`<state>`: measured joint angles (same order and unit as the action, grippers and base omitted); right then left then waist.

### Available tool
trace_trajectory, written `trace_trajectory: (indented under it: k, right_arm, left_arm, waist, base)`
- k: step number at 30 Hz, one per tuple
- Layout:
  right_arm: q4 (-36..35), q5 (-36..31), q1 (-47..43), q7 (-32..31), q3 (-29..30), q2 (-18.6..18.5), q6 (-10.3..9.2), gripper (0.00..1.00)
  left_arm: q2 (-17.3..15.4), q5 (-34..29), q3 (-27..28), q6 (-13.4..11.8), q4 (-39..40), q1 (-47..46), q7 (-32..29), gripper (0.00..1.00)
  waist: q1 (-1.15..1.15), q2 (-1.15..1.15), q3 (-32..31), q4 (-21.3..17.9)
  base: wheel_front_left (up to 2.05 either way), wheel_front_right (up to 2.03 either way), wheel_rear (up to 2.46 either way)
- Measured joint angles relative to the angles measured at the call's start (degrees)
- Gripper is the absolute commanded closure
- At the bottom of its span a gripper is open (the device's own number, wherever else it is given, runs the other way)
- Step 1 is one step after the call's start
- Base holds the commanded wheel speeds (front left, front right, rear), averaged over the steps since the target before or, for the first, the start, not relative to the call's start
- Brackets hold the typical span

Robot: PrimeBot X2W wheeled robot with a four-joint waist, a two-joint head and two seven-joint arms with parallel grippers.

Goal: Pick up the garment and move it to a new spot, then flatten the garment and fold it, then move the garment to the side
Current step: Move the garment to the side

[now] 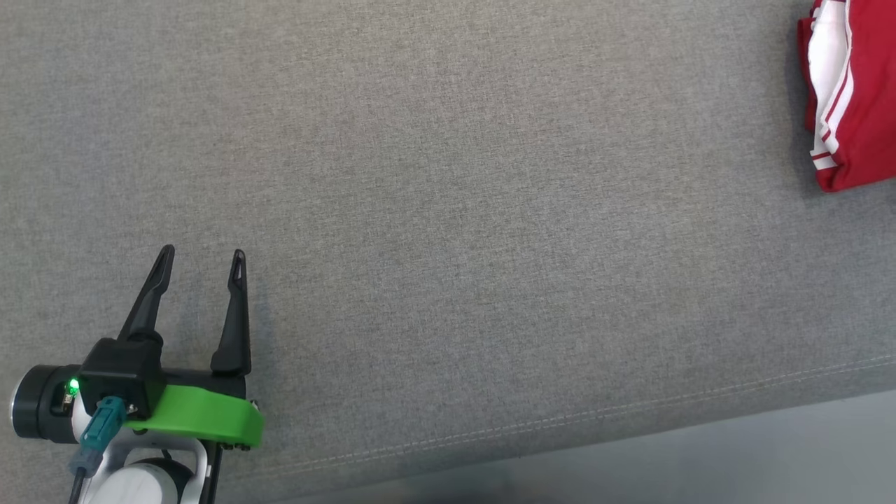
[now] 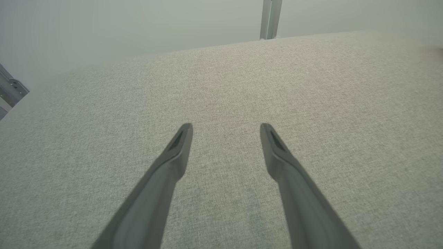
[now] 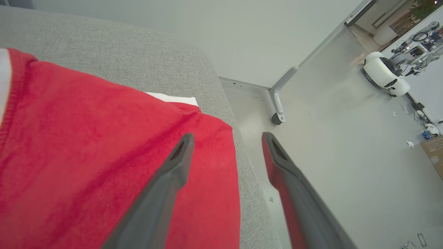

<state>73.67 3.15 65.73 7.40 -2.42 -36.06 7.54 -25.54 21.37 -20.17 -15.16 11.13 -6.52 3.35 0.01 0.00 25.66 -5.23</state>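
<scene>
Garment [image 1: 855, 105]: red with white stripes, folded, lying at the far right of the grey cushion [image 1: 448, 210].
Left gripper [image 1: 203, 252]: near left over bare cushion, fingers spread, holding nothing.
Right gripper [image 3: 227, 135]: fingers apart above the garment's corner at the cushion's edge, gripping nothing.

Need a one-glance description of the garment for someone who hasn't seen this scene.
Start with the broad grey fabric surface that spans the head view. Follow it to that view's upper right corner, close to the surface's edge above the floor, where the garment lies folded. It is bright red with white stripes and panels, the lone red thing against plain grey cloth.
</scene>
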Motion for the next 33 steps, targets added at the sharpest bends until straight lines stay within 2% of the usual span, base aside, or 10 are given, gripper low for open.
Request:
trace_trajectory:
  k: [10,13,20,23,33]
  right_arm:
    - [-0.5,-3.3,0.3,3.0,1.5,4.3,-0.01,0.0]
    - [-1.2,-1.5,0.3,4.4,1.4,6.9,-0.01,0.0]
    - [-4.9,3.8,-2.9,6.6,-3.1,11.4,-0.01,0.0]
    - [-8.0,7.1,-6.4,7.1,-6.4,13.2,-0.01,0.0]
    - [-16.4,14.2,-16.8,7.6,-10.0,17.3,-0.01,0.0]
  left_arm:
    - [1.2,0.7,-0.6,0.3,-1.5,-0.6,1.3,0.0]
    - [2.3,1.7,-0.9,1.0,-2.8,-1.2,2.4,0.0]
    - [5.5,5.7,-0.4,3.1,-7.3,-2.0,6.6,0.0]
    - [6.2,6.4,0.5,3.1,-10.4,-2.2,8.5,0.0]
    - [7.8,8.4,1.9,2.8,-15.5,0.3,10.1,0.0]
  waist:
    - [0.0,0.0,-2.7,-0.9]
    - [0.0,0.0,-4.4,-1.0]
    - [-0.01,0.0,-9.6,-0.8]
    - [-0.01,0.0,-13.0,-0.6]
    - [-0.01,0.0,-20.2,0.5]
  base:
    - [0.0,0.0,0.0]
    - [0.0,0.0,0.0]
    - [0.0,0.0,0.0]
    - [0.0,0.0,0.0]
    - [0.0,0.0,0.0]
